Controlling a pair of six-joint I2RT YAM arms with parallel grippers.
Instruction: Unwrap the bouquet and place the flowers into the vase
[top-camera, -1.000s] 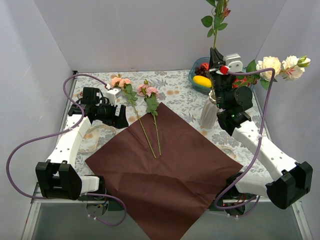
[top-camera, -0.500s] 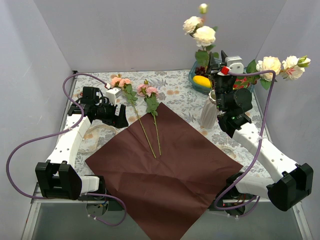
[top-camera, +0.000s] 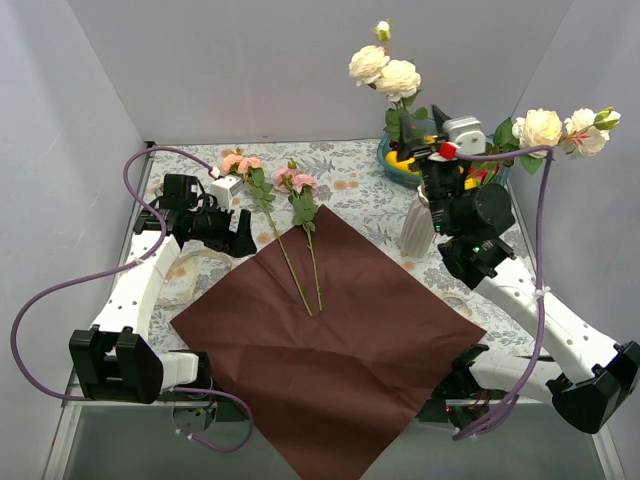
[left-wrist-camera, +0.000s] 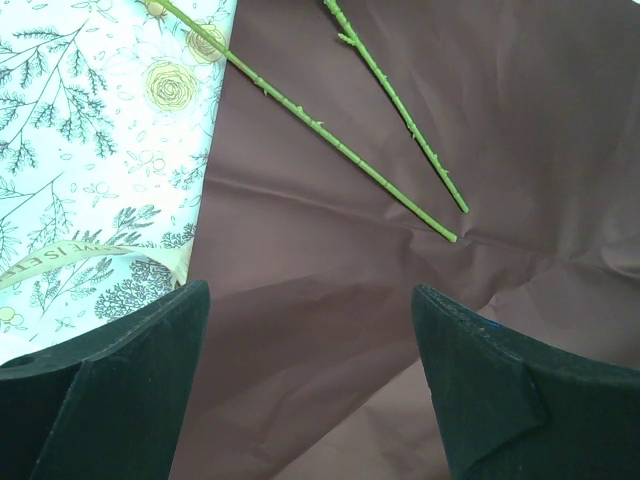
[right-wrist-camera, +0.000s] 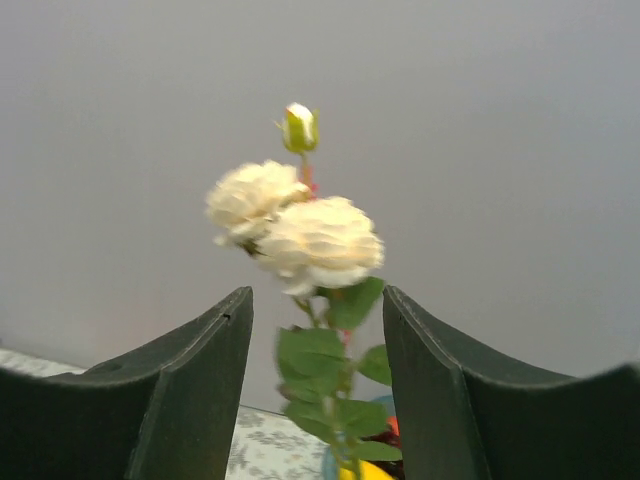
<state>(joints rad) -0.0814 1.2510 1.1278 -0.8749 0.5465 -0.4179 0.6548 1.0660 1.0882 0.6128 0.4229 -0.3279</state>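
Cream roses (top-camera: 385, 72) are seen upright over the white vase (top-camera: 415, 225) at the far right of the table. The right gripper (right-wrist-camera: 318, 295) is held open, its fingers apart beside the stem. Two pink roses (top-camera: 297, 182) are laid with their stems on the dark red paper (top-camera: 340, 340). The left gripper (left-wrist-camera: 310, 295) is spread open, empty, above the paper's edge.

The left gripper (left-wrist-camera: 310, 300) hangs with its jaws wide apart over the dark red paper (left-wrist-camera: 560, 130). Two thin green stems (left-wrist-camera: 310, 125) lie bare on the paper, side by side. Left of the paper's edge, a cream ribbon (left-wrist-camera: 70, 258) curls on the bench's floral cloth (left-wrist-camera: 90, 130).
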